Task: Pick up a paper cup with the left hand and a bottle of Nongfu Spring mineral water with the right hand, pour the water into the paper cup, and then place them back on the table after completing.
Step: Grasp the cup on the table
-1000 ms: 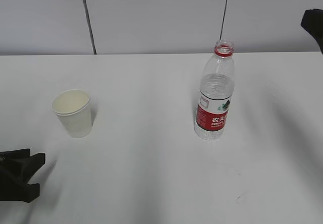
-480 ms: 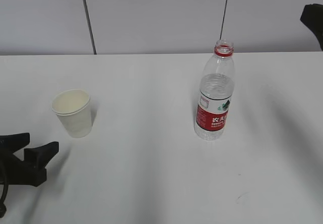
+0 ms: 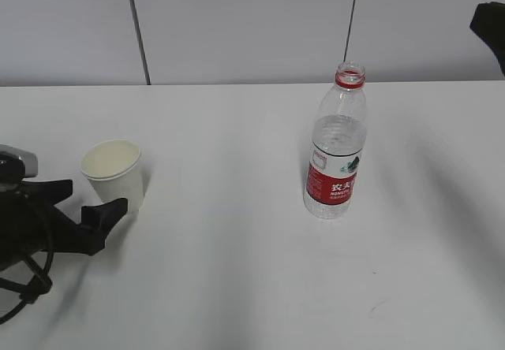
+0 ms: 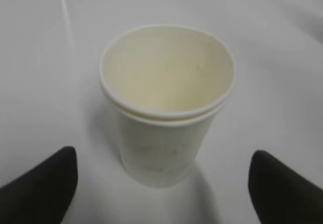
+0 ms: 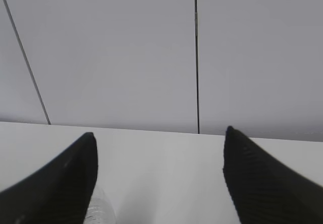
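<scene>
Here, white table (image 3: 237, 279), pale grey panelled wall (image 3: 237, 27), paper cup (image 3: 114, 173), bottle (image 3: 337, 154).

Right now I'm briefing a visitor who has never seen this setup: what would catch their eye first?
Probably the open water bottle with its red label, upright right of centre on the white table. Next, the empty paper cup on the left, with the left hand reaching toward it, black fingers spread and not touching it. The right hand barely shows at the upper right edge.
</scene>
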Robot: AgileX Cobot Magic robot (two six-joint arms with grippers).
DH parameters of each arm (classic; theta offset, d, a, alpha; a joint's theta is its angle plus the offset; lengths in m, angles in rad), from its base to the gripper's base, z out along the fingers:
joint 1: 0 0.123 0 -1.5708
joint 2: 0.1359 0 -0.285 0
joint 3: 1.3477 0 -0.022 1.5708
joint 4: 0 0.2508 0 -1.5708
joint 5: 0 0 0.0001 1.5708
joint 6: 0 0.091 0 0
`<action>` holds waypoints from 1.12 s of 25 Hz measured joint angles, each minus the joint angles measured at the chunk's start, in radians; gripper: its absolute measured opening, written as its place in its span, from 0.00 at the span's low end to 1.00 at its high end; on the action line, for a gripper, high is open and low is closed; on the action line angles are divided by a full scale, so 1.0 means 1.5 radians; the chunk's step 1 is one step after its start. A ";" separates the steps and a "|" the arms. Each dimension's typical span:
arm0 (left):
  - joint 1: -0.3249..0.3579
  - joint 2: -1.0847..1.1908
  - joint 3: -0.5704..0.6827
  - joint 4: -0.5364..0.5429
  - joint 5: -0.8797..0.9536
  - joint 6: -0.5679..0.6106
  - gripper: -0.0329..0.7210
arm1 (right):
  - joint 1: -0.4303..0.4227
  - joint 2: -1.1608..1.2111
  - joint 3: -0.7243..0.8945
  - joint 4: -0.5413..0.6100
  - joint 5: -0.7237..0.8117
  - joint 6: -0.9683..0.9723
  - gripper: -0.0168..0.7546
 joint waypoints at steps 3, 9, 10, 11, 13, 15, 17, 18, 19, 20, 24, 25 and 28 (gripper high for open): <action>0.000 0.030 -0.032 0.011 0.000 -0.002 0.87 | 0.000 0.000 0.000 0.000 -0.005 0.000 0.76; 0.000 0.090 -0.092 0.012 0.000 -0.004 0.86 | 0.000 0.000 0.000 0.000 -0.022 0.000 0.76; 0.000 0.098 -0.101 0.012 0.000 -0.006 0.85 | 0.000 0.000 0.000 0.000 -0.022 0.000 0.76; 0.000 0.104 -0.108 0.012 0.000 -0.011 0.85 | 0.000 0.000 0.000 0.000 -0.022 0.000 0.76; 0.000 0.111 -0.120 0.012 0.001 -0.018 0.84 | 0.000 0.000 0.000 0.000 -0.022 0.000 0.76; 0.000 0.115 -0.129 0.012 0.000 -0.022 0.83 | 0.000 0.000 0.000 0.000 -0.023 0.000 0.76; -0.004 0.116 -0.137 0.012 0.000 -0.023 0.83 | 0.000 0.000 0.000 0.000 -0.024 0.000 0.76; -0.009 0.116 -0.141 0.012 0.001 -0.023 0.83 | 0.000 0.000 0.000 0.000 -0.024 0.000 0.76; -0.014 0.117 -0.144 0.012 0.000 -0.023 0.83 | 0.000 0.000 0.000 0.000 -0.024 0.000 0.76; -0.019 0.118 -0.147 0.012 0.000 -0.023 0.83 | 0.000 0.000 0.000 0.000 -0.024 0.000 0.76; -0.035 0.120 -0.149 -0.001 0.000 -0.023 0.77 | 0.000 0.000 0.000 0.000 -0.024 0.000 0.76; -0.037 0.120 -0.149 -0.005 0.000 -0.023 0.75 | 0.000 0.000 0.000 0.000 -0.024 0.000 0.76; -0.037 0.122 -0.149 -0.014 0.000 -0.024 0.73 | 0.000 0.000 0.000 0.000 -0.024 0.000 0.76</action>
